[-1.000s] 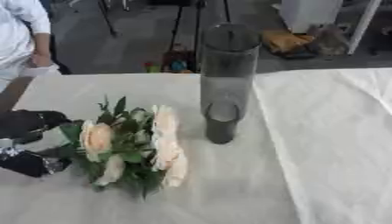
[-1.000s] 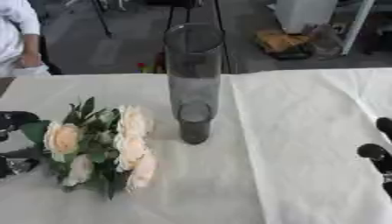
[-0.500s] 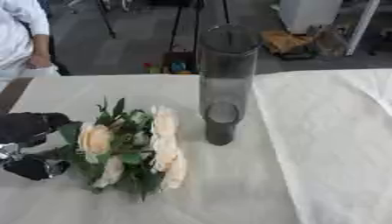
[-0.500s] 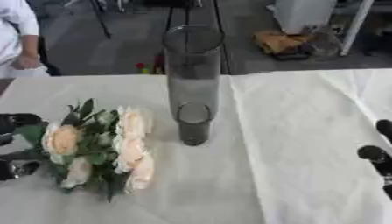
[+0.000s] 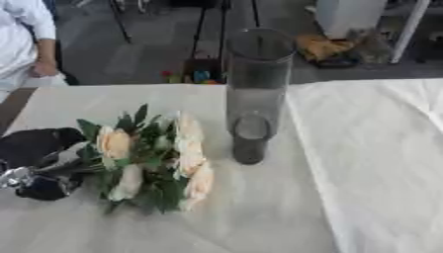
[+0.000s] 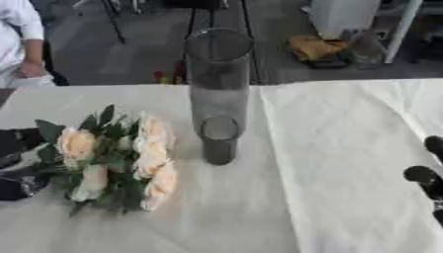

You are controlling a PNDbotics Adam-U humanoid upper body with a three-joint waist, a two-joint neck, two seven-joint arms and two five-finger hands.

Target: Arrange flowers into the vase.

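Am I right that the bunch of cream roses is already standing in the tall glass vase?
Not quite. In the left eye view the cream roses lie on the table, left of the tall glass vase, with the left hand at their stems.

The left hand (image 5: pixel 39 163) is running off the picture's left edge, so only part of it is showing. The stems of the flowers (image 5: pixel 152 158) are showing where that hand is meeting them, and its fingers are open, not clamping them. The right hand (image 6: pixel 428 180) is peeking in at the right edge as dark round tips, the rest cut off.
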